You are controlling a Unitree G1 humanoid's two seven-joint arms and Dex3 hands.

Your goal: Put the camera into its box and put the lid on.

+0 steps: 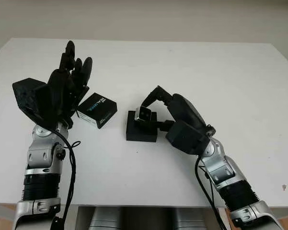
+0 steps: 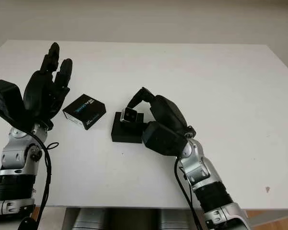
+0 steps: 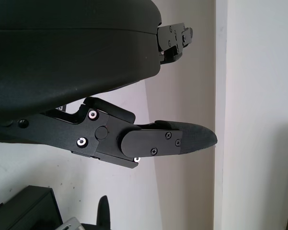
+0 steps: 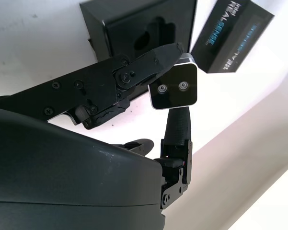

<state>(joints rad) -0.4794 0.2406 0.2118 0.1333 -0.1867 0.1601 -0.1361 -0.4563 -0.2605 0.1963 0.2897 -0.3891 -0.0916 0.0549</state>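
Left eye view: right hand (image 1: 151,111) pinches one camera (image 1: 144,114) over one box (image 1: 142,128); one lid (image 1: 97,109) at nine o'clock; left hand (image 1: 67,84) open.

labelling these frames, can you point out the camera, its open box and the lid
camera (image 4: 173,87): right wrist view, middle of its dark front face, held in the right robot hand (image 1: 155,108).
box (image 1: 140,132): left eye view, front wall of the black base.
lid (image 1: 97,109): left eye view, its printed top.

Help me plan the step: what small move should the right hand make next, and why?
Probably lower the camera into the box: the right hand holds it just above the box's open recess, not yet seated. The lid lies beside the raised left hand.
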